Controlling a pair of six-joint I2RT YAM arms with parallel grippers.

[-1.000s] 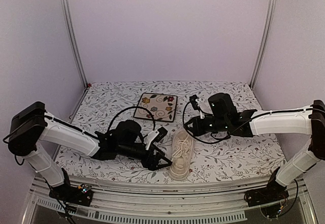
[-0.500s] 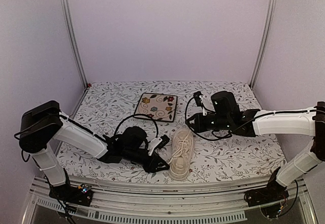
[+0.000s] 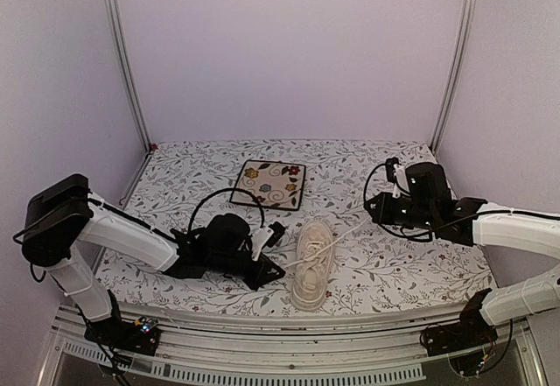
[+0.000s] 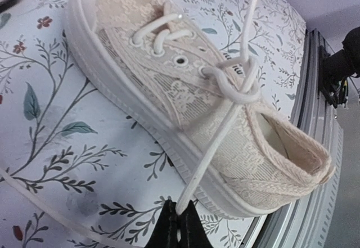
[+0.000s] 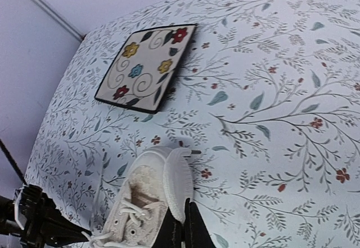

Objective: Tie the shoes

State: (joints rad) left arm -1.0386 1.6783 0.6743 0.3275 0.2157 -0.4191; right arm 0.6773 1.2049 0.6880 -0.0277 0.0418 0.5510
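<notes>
The cream shoe (image 3: 312, 268) lies on the floral tablecloth near the front edge, its heel toward the bases. In the left wrist view its laces are crossed in a loose knot (image 4: 239, 82) over the tongue of the shoe (image 4: 169, 85). My left gripper (image 4: 179, 217) is shut on one lace (image 4: 216, 141) just beside the sole. It sits left of the shoe in the top view (image 3: 276, 270). My right gripper (image 3: 373, 210) is shut on the other lace (image 3: 346, 231), which stretches taut up and to the right. The lace end (image 5: 179, 180) pokes out past the right gripper (image 5: 188, 222).
A square floral plate (image 3: 271, 183) with a dark rim lies behind the shoe, also visible in the right wrist view (image 5: 147, 68). The metal front rail (image 3: 289, 329) runs close by the shoe's heel. Upright frame posts (image 3: 127, 62) stand at the back corners.
My left gripper has shut on a lace beside the shoe. My right arm has drawn back to the right, pulling its lace taut.
</notes>
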